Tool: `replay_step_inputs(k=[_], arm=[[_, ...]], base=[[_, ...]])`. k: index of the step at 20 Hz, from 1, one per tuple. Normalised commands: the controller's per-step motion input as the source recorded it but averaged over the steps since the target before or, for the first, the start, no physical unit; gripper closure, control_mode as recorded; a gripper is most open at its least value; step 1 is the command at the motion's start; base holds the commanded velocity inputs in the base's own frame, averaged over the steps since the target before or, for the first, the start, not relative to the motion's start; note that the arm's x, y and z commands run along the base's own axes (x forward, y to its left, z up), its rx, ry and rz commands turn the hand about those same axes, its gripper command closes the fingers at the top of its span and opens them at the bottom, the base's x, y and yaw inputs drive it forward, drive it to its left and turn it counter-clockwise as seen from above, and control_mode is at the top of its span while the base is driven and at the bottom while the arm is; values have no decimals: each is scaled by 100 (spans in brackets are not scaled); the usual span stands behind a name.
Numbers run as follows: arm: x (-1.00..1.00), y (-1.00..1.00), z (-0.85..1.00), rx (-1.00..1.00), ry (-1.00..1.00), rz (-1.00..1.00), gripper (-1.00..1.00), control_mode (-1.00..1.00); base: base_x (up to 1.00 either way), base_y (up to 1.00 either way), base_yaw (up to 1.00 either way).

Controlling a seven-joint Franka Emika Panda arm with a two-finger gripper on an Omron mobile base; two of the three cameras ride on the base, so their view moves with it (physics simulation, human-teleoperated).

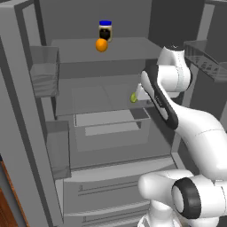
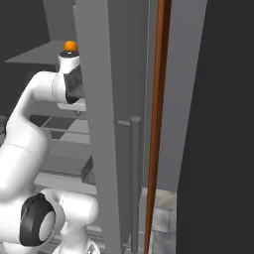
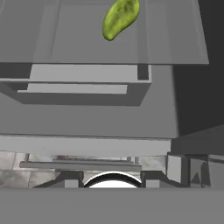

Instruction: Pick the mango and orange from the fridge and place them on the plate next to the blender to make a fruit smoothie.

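Left base view: fridge (image 1: 111,146) open; orange (image 1: 101,45) on top shelf, clear of a blue-lidded jar (image 1: 105,31) behind it, dark label unreadable. Mango (image 1: 133,97) on middle shelf, just beside the arm's wrist.

Right base view: orange (image 2: 70,46) above arm; fridge door edge w/ bar handle (image 2: 135,178).

Hand view: mango (image 3: 120,18) lies free on shelf, nothing pinched; gripper jaws open.

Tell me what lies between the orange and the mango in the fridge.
In the left base view, the orange sits on the upper shelf; below that shelf's front edge, only bare grey shelf leads to the mango.
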Motion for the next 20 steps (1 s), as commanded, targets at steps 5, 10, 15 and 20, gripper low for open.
replay_step_inputs(k=[5, 10, 15, 20], arm=[[-16, 7, 0, 0, -6, 1, -100, -100], [-48, 29, 0, 0, -21, 5, -100, -100], [-57, 36, 13, 0, -31, 4, -100, -100], [-64, 34, 33, 0, -46, 4, -100, -100]], base=[[0, 0, 0], [0, 0, 0], [0, 0, 0], [0, 0, 0]])
